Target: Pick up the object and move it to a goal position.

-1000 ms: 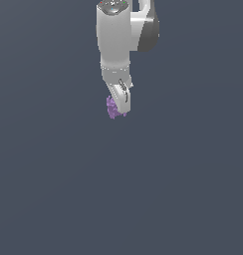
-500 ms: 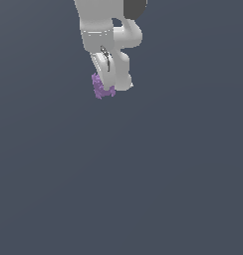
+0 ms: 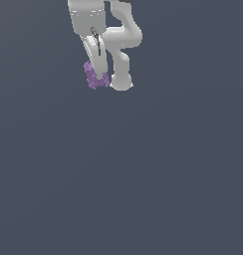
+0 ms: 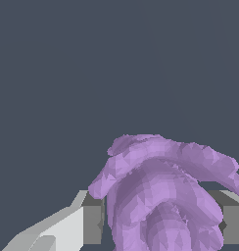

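The gripper is carrying the object toward the exterior view's left and upward in the picture: a second ago it was sitting closer to the middle of that view, and the arm's elbow is now swinging into sight on the exterior view's right of it. That suggests the pick-up is done and the transport to the goal is under way; no goal marker is showing, so how far remains is hard to judge. The fingers are pinching the object from both sides, pads pressing against its lumpy purple body, which is hanging clear of the grey floor. Its long axis is running roughly up and down along the fingers in the exterior view, leaning slightly, with its knobbly lobes bulging out past the fingertips.
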You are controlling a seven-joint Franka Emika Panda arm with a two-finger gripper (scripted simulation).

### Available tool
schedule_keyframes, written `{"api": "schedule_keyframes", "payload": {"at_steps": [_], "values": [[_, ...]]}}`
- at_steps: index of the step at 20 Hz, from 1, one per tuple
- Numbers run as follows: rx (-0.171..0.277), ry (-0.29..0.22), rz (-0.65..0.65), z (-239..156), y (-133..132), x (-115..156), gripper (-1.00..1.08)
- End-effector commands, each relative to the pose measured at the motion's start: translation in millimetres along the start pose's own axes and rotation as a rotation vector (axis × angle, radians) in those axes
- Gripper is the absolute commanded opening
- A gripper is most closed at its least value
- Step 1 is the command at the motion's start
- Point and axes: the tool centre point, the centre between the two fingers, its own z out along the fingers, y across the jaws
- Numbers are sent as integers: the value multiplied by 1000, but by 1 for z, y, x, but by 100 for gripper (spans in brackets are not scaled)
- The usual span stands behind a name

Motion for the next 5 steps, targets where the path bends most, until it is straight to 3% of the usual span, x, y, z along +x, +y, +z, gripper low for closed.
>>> {"api": "schedule_keyframes", "payload": {"at_steps": [1,5], "values": [[-1,0,-1,-2,0,0,-100],[-1,0,-1,1,-2,0,-100]]}}
